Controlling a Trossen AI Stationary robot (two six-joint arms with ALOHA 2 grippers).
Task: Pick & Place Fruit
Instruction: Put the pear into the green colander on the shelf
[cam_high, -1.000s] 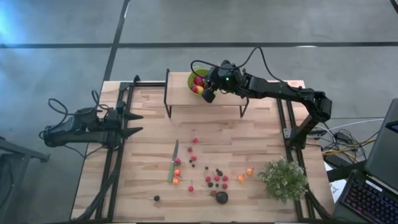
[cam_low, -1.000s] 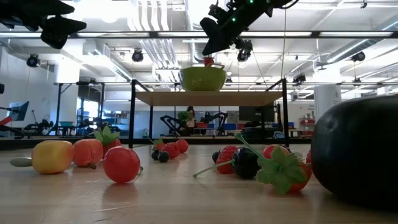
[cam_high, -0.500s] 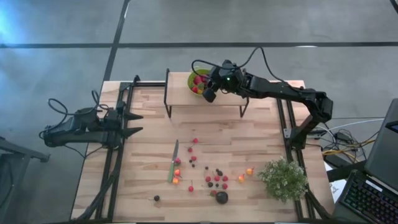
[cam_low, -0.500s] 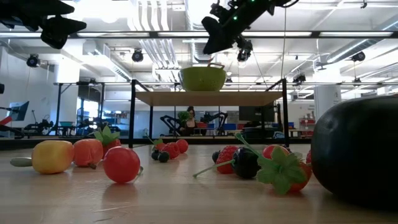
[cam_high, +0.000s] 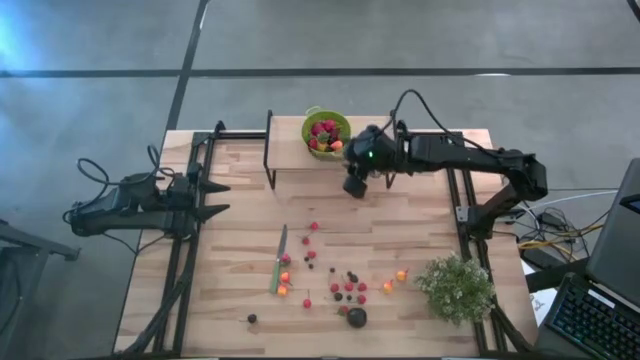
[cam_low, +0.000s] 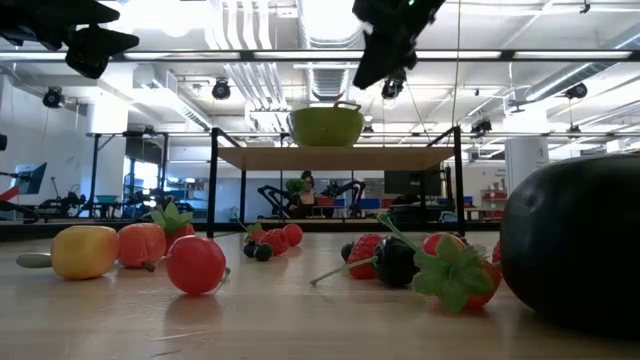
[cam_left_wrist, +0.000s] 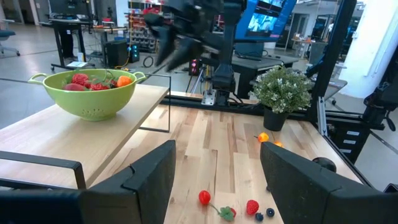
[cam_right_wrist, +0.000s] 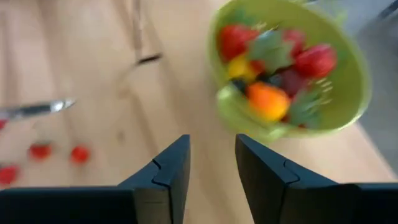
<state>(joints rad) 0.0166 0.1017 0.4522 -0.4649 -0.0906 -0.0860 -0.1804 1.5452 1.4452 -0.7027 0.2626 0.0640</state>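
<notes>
Most of the fruit (cam_high: 340, 285) lies scattered on the wooden table's near half: small red, dark and orange pieces, with one bigger dark round one (cam_high: 356, 317) that looms in the low view (cam_low: 575, 250). More pieces fill a green bowl (cam_high: 326, 133) standing on a raised shelf (cam_high: 300, 158) at the far edge. My right gripper (cam_high: 353, 185) hangs open and empty in the air just past the shelf's near edge, near-right of the bowl (cam_right_wrist: 292, 68). My left gripper (cam_high: 215, 198) waits open at the table's left edge.
A slim green-handled knife (cam_high: 279, 260) lies left of the scattered fruit. A bushy pale-green plant (cam_high: 456, 288) stands at the near right corner. The shelf's black frame legs (cam_high: 268, 150) stand on the table. Bare wood (cam_high: 240, 220) lies between the shelf and the fruit.
My right gripper has swung from above the bowl toward the table's near and right side, coming off past the shelf's near edge. A red piece that showed just above the bowl's rim a second ago no longer shows there.
</notes>
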